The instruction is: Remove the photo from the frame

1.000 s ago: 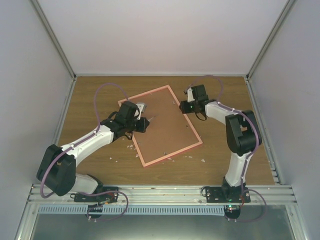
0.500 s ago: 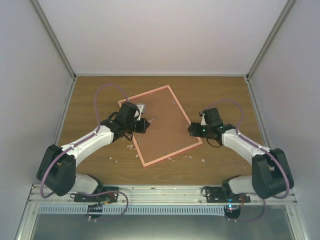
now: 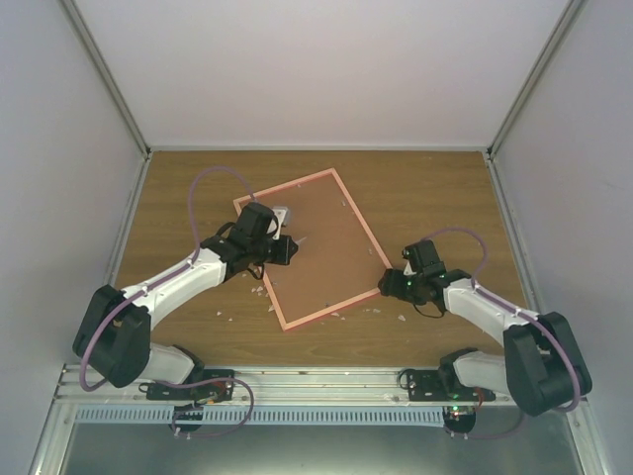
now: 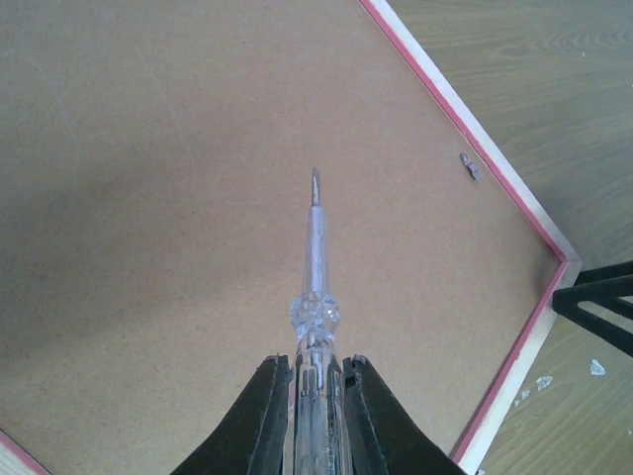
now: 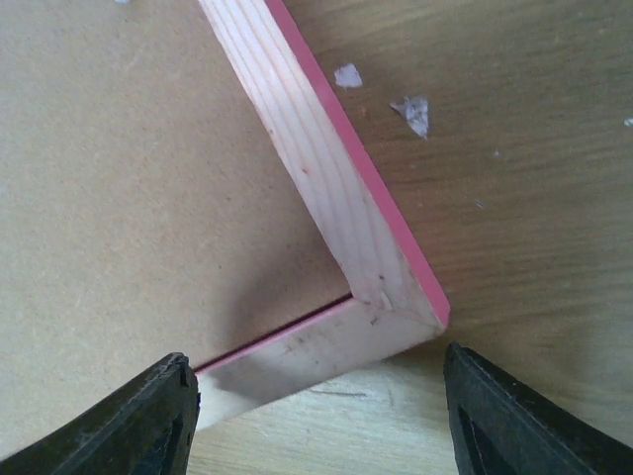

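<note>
The pink frame [image 3: 368,230] lies back side up on the wooden table, its brown backing board [image 3: 321,247] facing me. The photo is hidden beneath the board. My left gripper [image 3: 287,247] hovers over the board's left part, shut on a clear-handled screwdriver [image 4: 315,267] whose tip points across the board [image 4: 148,198]. My right gripper [image 3: 389,284] is at the frame's near right corner, open. In the right wrist view this gripper [image 5: 316,361] has a finger on either side of the pale wood corner [image 5: 316,188], neither touching it.
Small white chips [image 3: 402,319] lie on the table near the frame's front edge and beside the corner [image 5: 413,111]. A small metal tab [image 4: 470,165] sits by the frame's inner rim. Enclosure walls stand on three sides; a metal rail [image 3: 316,381] runs along the near edge.
My right arm has swung from the frame's far right edge down to its near right corner, and its jaws have spread wider. The left arm and screwdriver have stayed put.
</note>
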Robot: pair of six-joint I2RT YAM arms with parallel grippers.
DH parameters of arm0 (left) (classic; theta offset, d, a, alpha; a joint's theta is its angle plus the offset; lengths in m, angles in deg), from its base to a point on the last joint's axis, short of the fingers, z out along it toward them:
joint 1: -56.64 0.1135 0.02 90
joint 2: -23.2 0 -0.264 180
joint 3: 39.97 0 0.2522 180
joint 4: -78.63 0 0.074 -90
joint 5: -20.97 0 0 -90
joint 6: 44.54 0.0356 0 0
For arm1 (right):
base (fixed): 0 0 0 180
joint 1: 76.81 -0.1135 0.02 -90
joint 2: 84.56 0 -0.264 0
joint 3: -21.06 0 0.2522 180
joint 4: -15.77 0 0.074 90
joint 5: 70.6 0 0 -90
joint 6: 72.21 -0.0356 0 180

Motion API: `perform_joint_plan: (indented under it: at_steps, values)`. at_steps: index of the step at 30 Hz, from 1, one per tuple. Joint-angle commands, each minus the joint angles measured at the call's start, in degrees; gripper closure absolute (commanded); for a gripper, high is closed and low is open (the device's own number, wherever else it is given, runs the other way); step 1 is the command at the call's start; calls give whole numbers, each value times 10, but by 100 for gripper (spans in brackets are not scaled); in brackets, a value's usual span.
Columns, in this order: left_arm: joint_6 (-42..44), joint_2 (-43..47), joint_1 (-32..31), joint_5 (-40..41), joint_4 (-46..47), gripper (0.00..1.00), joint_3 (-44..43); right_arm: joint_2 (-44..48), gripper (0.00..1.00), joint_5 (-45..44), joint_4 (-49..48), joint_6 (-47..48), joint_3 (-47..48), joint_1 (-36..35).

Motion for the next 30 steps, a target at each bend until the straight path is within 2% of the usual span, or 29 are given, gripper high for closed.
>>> perform_joint_plan:
  at_steps: [1, 12, 23, 30]
  values:
    - [-7, -11, -6, -5, 23, 100, -1, -10, 32, 15, -30, -13, -1, -4]
    - [-7, -8, -11, -1, 19, 100, 4, -69, 36, -4, -78, 7, 18, 10]
    - [-7, 3, -11, 3, 18, 100, 16, -190, 33, -32, -106, 56, 131, 26]
    - [-9, 4, -11, 4, 20, 100, 22, -254, 35, -54, -122, 64, 175, 27]
